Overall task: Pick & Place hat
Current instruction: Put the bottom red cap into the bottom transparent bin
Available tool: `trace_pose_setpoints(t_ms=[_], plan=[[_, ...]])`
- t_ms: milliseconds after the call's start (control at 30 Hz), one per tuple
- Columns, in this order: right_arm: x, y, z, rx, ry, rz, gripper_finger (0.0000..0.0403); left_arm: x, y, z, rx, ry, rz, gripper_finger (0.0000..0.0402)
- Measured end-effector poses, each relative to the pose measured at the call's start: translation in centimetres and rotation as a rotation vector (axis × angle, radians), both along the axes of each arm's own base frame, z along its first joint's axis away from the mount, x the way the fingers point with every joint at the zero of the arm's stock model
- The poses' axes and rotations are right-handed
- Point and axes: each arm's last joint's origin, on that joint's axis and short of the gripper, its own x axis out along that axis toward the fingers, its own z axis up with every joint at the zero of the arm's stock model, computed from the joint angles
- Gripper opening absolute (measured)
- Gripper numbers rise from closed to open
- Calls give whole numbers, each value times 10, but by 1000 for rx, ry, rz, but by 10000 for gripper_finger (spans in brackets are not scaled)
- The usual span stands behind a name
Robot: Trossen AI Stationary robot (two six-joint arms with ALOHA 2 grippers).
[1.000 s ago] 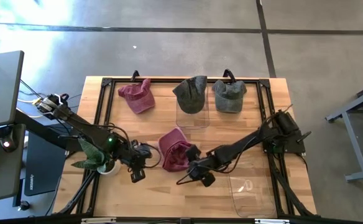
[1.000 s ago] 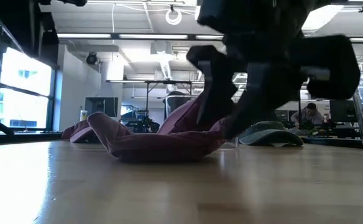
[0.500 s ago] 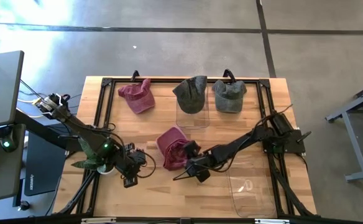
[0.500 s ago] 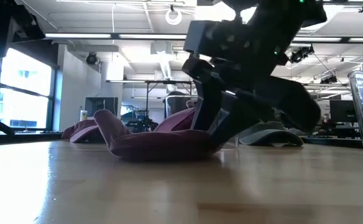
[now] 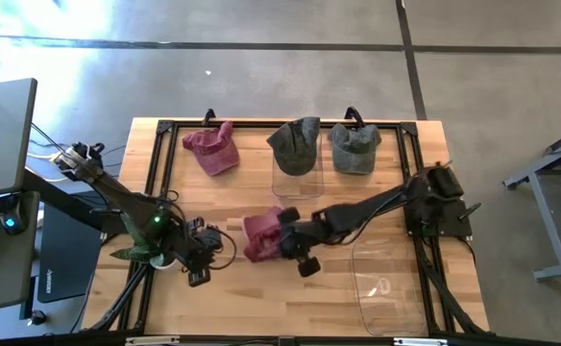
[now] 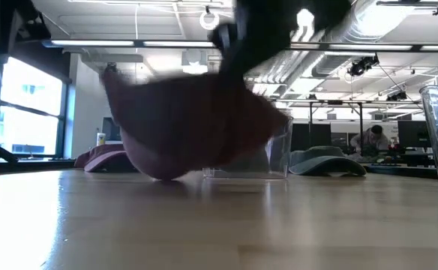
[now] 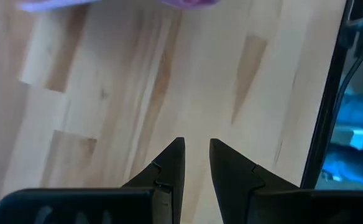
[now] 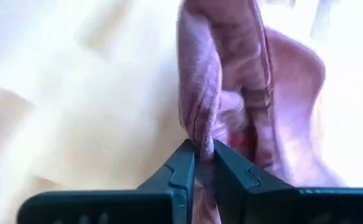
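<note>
A maroon hat (image 5: 259,236) hangs bunched near the table's middle, with my right gripper (image 5: 283,238) shut on it. In the low view the hat (image 6: 189,127) is a blurred mass whose lowest part is down at the table top. To the hat's left, my left gripper (image 5: 206,259) hovers over bare wood. Its fingers (image 7: 197,144) stand a narrow gap apart with nothing between them. Along the far edge lie another maroon hat (image 5: 211,150), a dark grey hat (image 5: 295,144) and a grey-green hat (image 5: 354,149). My right gripper pinches a folded edge of the hat's cloth (image 8: 194,134) between its two fingertips. It comes from the table's right, slanting down. The rest of the hat hangs slack beyond and below the fingers. Whether its lowest part (image 6: 163,174) still touches the table, I cannot tell.
A clear plastic container (image 5: 298,183) stands in front of the dark grey hat, and a second one (image 5: 386,288) stands at the near right. A black frame (image 5: 165,130) runs round the table top. Bare wood lies at the near middle.
My right gripper has shut on the maroon hat's edge and has gone up and toward the table's far left. The hat, which lay bunched on the table, is now gathered up and hanging from the fingers.
</note>
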Motion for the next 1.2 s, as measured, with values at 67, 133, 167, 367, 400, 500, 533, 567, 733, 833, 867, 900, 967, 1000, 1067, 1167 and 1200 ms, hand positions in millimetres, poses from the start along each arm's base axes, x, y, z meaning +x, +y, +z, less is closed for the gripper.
trace_pose_setpoints(t_ms=[67, 133, 167, 367, 400, 500, 533, 567, 733, 833, 867, 900, 967, 1000, 1067, 1167, 1200], plan=[[-2, -8, 33, 109, -7, -19, 34, -2, 3, 6, 29, -30, 19, 71], [-7, -18, 66, 215, -16, -43, 25, -4, 7, 12, 60, -70, 37, 71], [-11, -24, 82, 263, -7, -52, 21, -4, 8, 16, 74, -102, 52, 71], [-47, -37, 149, 481, 73, -13, 21, -7, 16, 24, 195, -222, 142, 71], [-55, -35, 158, 517, 82, 4, 23, -7, 17, 25, 215, -239, 156, 71], [-80, -30, 180, 612, 127, 23, 23, -6, 19, 26, 268, -277, 190, 71], [-88, -27, 185, 633, 145, 14, 22, -6, 19, 26, 280, -286, 199, 71], [-97, -25, 191, 650, 161, -1, 21, -6, 20, 26, 290, -294, 206, 71], [-150, -9, 211, 657, 233, -79, 23, -4, 21, 28, 344, -358, 255, 71], [-180, 0, 211, 575, 324, -121, 23, -3, 22, 30, 394, -408, 292, 71], [-188, 2, 210, 537, 351, -136, 23, -2, 23, 31, 415, -423, 303, 71], [-195, 5, 208, 500, 376, -147, 22, -2, 23, 32, 437, -441, 313, 71], [-206, 9, 205, 426, 413, -168, 22, -2, 24, 33, 469, -462, 327, 71], [-209, 11, 204, 395, 426, -165, 23, -2, 24, 33, 481, -469, 335, 71], [-212, 16, 199, 349, 422, -160, 28, -1, 26, 33, 492, -475, 350, 71], [-213, 20, 181, 270, 432, -189, 30, 4, 31, 33, 466, -460, 369, 71], [-214, 21, 174, 246, 459, -192, 29, 6, 32, 33, 450, -455, 374, 71]])
